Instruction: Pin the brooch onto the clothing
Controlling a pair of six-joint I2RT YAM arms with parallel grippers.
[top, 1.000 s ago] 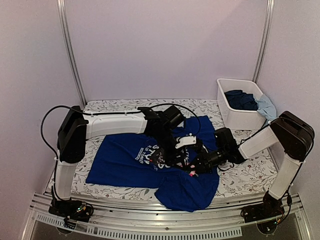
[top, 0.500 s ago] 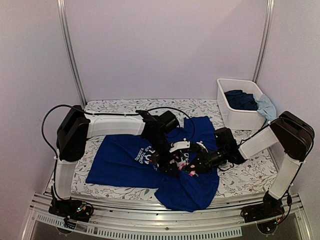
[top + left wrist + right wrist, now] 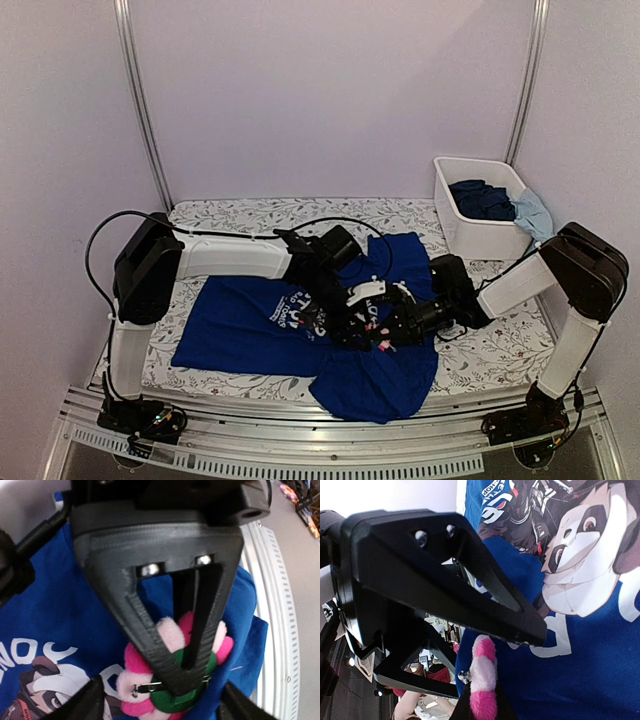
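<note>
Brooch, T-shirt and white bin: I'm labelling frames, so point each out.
brooch [image 3: 131, 675], left wrist view, its left pink petal.
T-shirt [image 3: 240, 320], top view, plain blue cloth left of the print.
white bin [image 3: 480, 240], top view, its front wall.

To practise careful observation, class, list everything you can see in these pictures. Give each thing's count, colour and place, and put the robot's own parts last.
T-shirt: 1, royal blue with white lettering and a panda picture, spread on the table.
brooch: 1, pink petals with a green centre, over the T-shirt.
bin: 1, white, far right of the table.
bunched clothes: 2, dark blue and light blue, in the bin.
table cover: 1, white with a grey floral pattern, under the T-shirt.
uprights: 2, silver, against the back wall.
left arm: 1, white and black, reaching over the T-shirt.
right arm: 1, white and black, reaching in opposite.
left pincer: 1, black, open, at the brooch.
right pincer: 1, black, shut on the brooch.
</note>
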